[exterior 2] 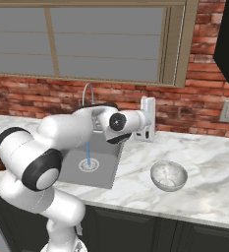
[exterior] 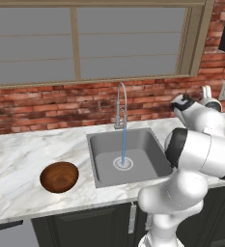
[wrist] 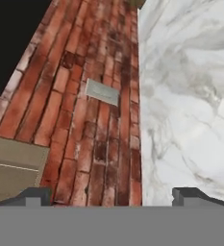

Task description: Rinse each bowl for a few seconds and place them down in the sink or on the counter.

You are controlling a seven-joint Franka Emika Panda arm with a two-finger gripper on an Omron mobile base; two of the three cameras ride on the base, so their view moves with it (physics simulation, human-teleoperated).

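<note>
right base view shows the arm bent over the sink, tool spread apart beside the brick wall.

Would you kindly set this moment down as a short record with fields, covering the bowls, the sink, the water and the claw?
brown bowl: upright on the counter, left of the sink
pale bowl: upright on the counter, right of the sink
faucet: running, stream falling onto the drain
sink contents: no bowl inside
claw: open, holding nothing, raised to the right of the sink, facing the brick wall
</note>
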